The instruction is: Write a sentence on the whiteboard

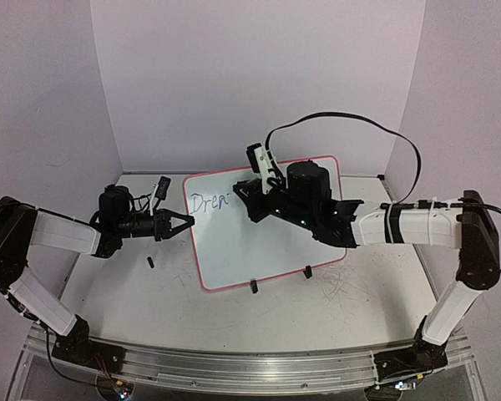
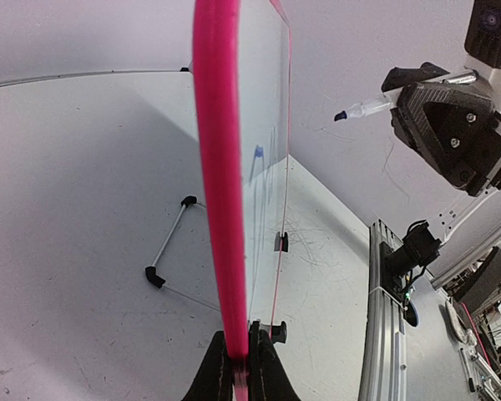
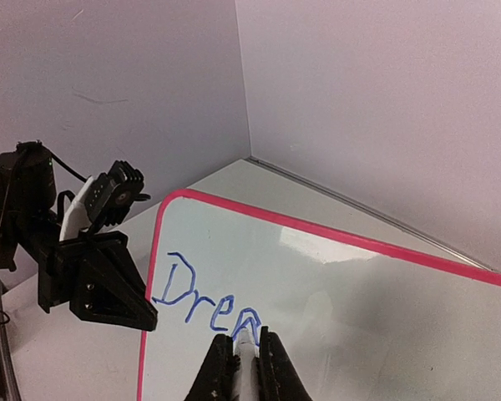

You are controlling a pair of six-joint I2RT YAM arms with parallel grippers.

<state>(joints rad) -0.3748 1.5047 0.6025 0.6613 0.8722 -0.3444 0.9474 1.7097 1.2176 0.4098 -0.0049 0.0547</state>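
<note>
We've got the left claw clamped on the whiteboard rim and the right claw clamped on the marker (only "Drea" written), so let's keep tip pressure light.

The whiteboard is seen as white, edged by a thin pink-red rim and marked with blue handwritten letters. Its clip feet are black. A marker is shown white-barrelled and dark-blue-tipped. The tabletop is coloured grey-white and covered with faint dark scuffs.
</note>
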